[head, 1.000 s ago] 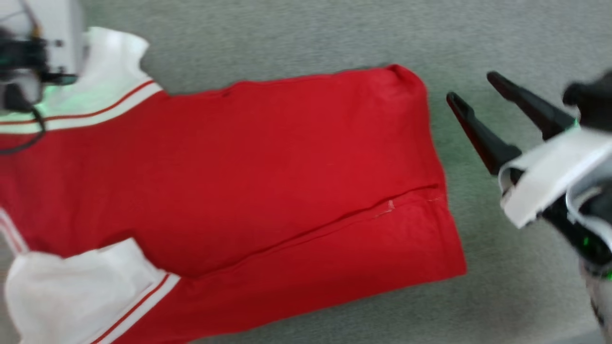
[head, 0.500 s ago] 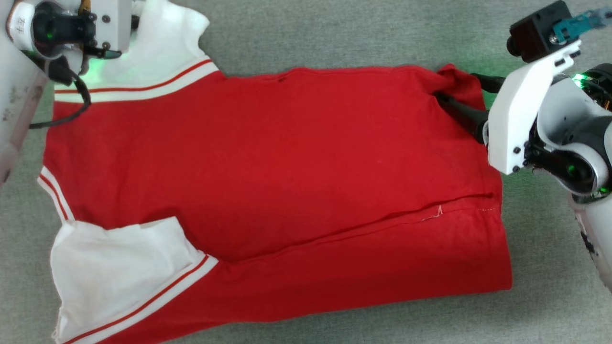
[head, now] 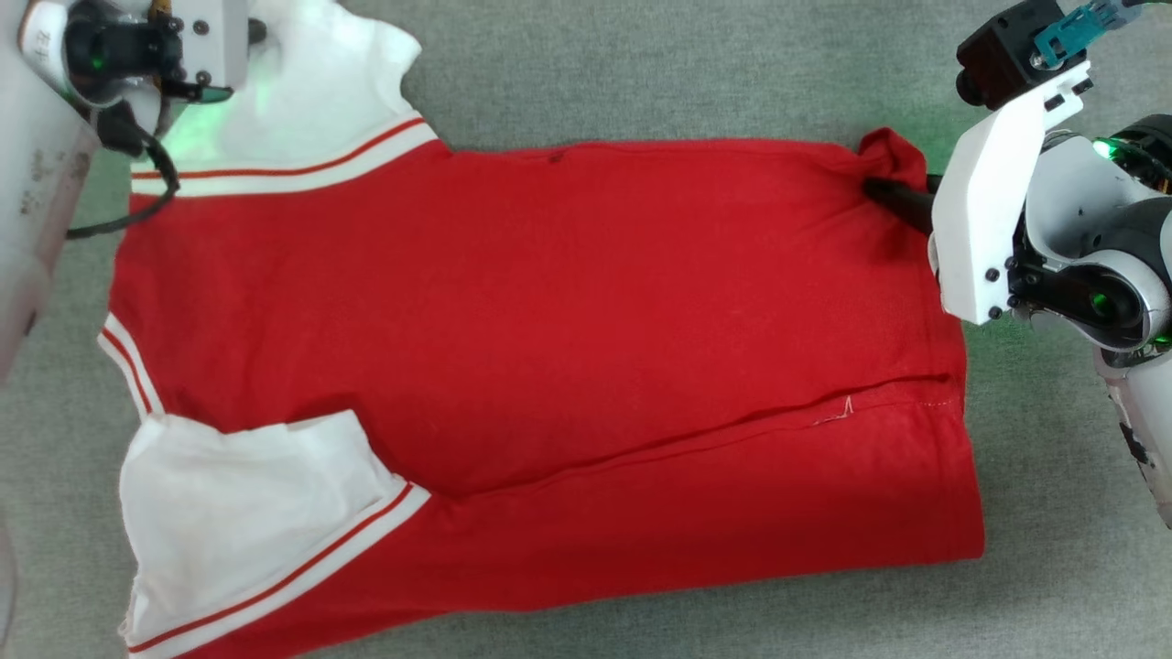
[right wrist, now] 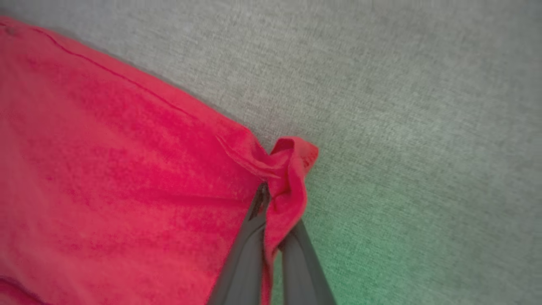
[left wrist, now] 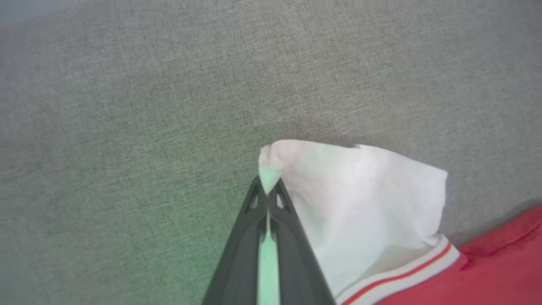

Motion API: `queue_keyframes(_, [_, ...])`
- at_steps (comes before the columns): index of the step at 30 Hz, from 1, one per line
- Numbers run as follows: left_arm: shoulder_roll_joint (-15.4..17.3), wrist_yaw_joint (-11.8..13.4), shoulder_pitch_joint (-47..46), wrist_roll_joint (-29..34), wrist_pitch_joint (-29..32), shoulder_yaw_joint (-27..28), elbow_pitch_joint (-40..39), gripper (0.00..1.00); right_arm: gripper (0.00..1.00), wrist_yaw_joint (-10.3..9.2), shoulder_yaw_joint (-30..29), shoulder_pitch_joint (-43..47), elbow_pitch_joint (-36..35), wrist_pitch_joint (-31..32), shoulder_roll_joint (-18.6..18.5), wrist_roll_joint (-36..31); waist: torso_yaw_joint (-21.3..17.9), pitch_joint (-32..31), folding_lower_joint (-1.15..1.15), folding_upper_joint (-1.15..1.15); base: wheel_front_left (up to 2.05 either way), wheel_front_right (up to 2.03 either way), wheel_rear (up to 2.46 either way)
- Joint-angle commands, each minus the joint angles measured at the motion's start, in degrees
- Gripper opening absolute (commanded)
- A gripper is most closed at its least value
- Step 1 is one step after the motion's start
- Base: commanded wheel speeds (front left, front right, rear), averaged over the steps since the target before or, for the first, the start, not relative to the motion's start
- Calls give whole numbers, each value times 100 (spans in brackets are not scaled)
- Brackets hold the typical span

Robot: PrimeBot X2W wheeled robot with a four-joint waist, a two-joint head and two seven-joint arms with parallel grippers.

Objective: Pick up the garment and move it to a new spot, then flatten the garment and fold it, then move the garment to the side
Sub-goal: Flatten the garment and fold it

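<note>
Firmly, both left hand (left wrist: 267,190) and right hand (right wrist: 271,207) pinch the one garment (head: 549,320).

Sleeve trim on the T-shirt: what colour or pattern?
The sleeve trim is white with a thin red stripe; clearest in the head view.

The left arm (head: 32,183) is a pale, scuffed tube carrying a black lens (head: 96,53) in a white housing with dark screws, and a black cable (head: 137,183) loops off it. The right arm (head: 1062,206) is white and dark grey with glowing green lights (head: 1103,146), a white plate (head: 980,210) with dark screws, and a black box camera (head: 1003,55) with a teal plug (head: 1067,26). The left hand (left wrist: 267,191) has two dark grey fingers (left wrist: 241,262) tapering to points.
</note>
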Motion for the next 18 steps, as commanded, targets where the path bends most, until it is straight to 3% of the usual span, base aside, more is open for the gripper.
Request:
queue_keyframes(1, [-27, -43, -28, -8, -15, 13, 34, 0, 0, -9, -22, 53, 51, -58, -19, -10, 34, -93, 0, 0, 0, 0, 0])
queue_keyframes(10, [-24, -203, 262, -153, -261, 35, 106, 0, 0, -9, -6, 463, -19, -477, -291, 110, 318, -886, 0, 0, 0, 0, 0])
queue_keyframes(18, [228, -269, 722, -359, -307, 54, -276, 0, 0, -9, -32, 1056, -339, -646, -687, 256, 609, -1694, 0, 0, 0, 0, 0])
